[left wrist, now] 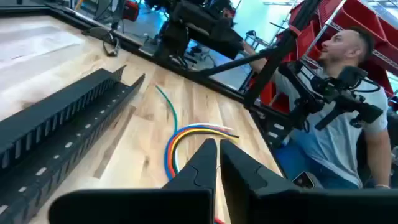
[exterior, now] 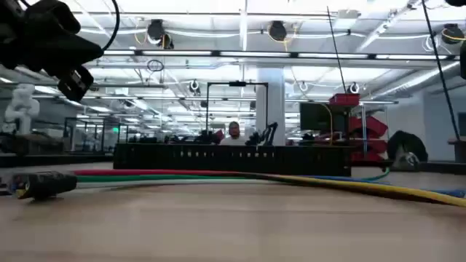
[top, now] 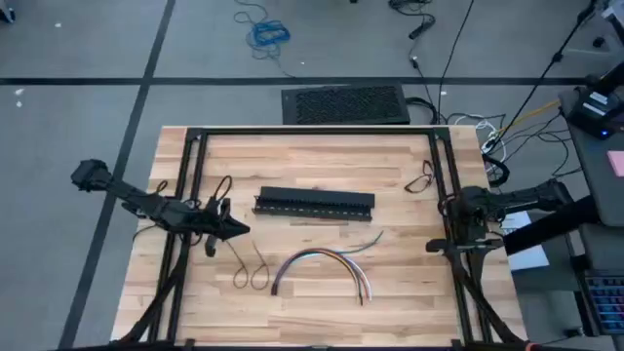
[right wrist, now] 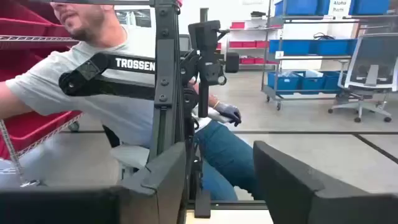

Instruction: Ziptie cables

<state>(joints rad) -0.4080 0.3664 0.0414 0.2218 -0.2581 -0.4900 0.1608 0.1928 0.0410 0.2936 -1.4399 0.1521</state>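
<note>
The cables (top: 322, 261), a bundle of multicoloured wires, lie in an arch on the near middle of the wooden table; they also show in the low view (exterior: 218, 175) and the left wrist view (left wrist: 177, 140). Thin dark zipties (top: 249, 276) lie looped on the table left of the cables, and more loops lie near the far left (top: 222, 187) and far right (top: 421, 180). My left gripper (top: 232, 229) (left wrist: 218, 155) hovers shut left of the cables, holding nothing. My right gripper (top: 444, 244) (right wrist: 217, 168) stands open at the table's right edge, with nothing in it.
A long black slotted bar (top: 314, 203) lies across the table's middle, just beyond the cables. The black frame rails (top: 190, 195) run along the table's sides and far edge. A person (left wrist: 348, 106) sits beyond the near edge, toward the right. Bare wood lies along the near edge.
</note>
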